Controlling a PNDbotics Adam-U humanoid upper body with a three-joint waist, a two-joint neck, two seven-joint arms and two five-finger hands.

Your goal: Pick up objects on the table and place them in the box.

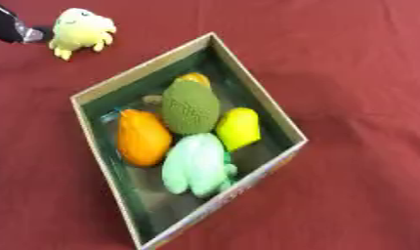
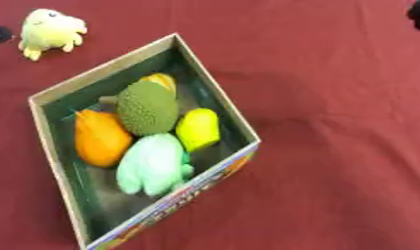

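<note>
Yellow plush (image 1: 80, 30) last on desk (image 1: 350, 58) | left hand (image 1: 10, 25) beside it, fingers' state unclear | next: grasp, carry to box (image 1: 263, 102)

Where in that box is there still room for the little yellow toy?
The box has bare floor at its near corner, below the pale green plush. Its middle is crowded: orange fruit, spiky green fruit, yellow fruit. The yellow toy lies outside, by the left hand.

Dark red table (image 1: 359, 58); box (image 1: 247, 73) with tan rim holds orange (image 1: 142, 139), bumpy olive-green (image 1: 189, 108), yellow (image 1: 238, 128) and mint toys (image 1: 195, 166); pale yellow toy (image 1: 80, 30) at eleven o'clock.
</note>
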